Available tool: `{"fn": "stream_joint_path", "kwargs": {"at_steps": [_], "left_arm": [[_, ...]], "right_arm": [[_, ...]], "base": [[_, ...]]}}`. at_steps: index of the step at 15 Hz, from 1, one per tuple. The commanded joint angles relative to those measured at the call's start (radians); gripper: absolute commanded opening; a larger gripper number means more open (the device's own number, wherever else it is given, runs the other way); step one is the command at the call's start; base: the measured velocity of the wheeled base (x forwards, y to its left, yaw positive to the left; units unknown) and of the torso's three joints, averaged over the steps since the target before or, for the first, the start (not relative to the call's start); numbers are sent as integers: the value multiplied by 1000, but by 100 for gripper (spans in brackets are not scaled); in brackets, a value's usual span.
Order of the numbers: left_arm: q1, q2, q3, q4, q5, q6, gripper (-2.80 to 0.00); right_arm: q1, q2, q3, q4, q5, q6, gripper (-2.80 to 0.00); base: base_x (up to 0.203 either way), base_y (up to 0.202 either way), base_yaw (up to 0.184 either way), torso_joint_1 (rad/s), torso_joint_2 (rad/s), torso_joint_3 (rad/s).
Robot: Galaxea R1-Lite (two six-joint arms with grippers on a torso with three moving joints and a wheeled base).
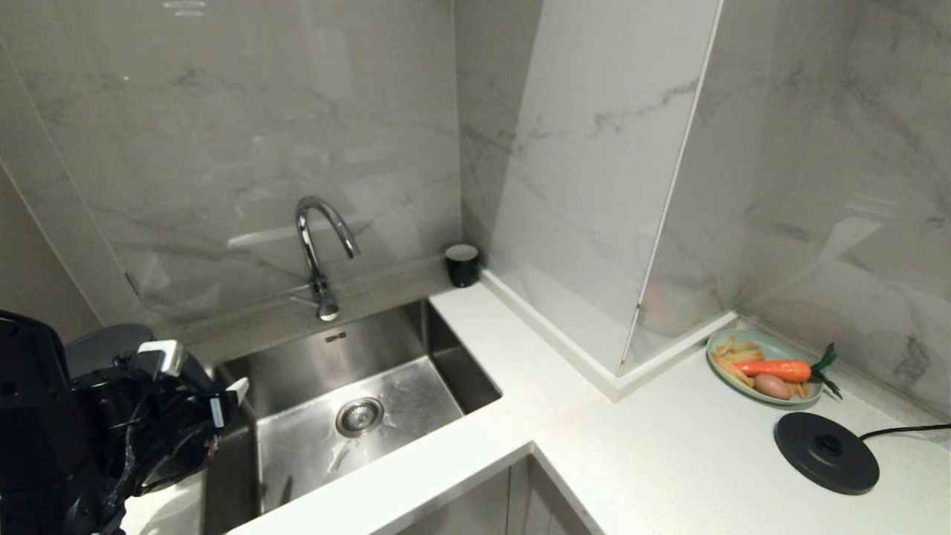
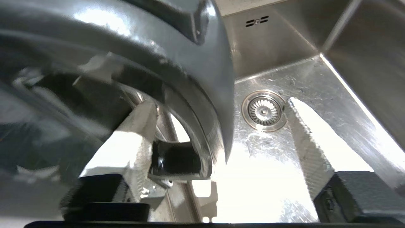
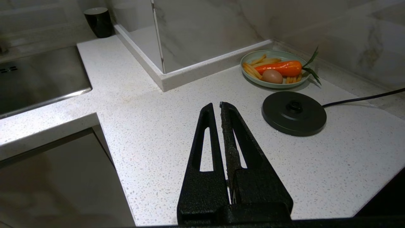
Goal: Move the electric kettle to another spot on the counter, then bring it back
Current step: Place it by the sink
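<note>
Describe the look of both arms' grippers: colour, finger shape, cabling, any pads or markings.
Right gripper: matte black, rough-textured, two long tapering fingers, each with a slotted cut-out, on a blocky black base. No pads or markings visible. Left gripper: black body wrapped in loose black cables, with white pads on its fingers; in the left wrist view one white ribbed pad sits on a black mount.

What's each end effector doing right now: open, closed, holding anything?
Left end effector: open, its fingers either side of the kettle handle, not clamped, beside the sink.
Right end effector: closed, empty, above the counter.
</note>
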Motion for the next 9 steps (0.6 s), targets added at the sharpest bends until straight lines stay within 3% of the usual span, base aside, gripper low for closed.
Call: {"fn": "stream_joint_path", "kwargs": {"at_steps": [1, 9], "left_arm": [[-3, -34, 21, -10, 0, 0, 0], [-9, -66, 152, -10, -5, -6, 0]], "right_arm": [[0, 0, 0, 0, 0, -1, -280], [0, 0, 0, 0, 0, 0, -280]], "base": [[0, 0, 0, 0, 0, 0], [0, 0, 0, 0, 0, 0]]}}
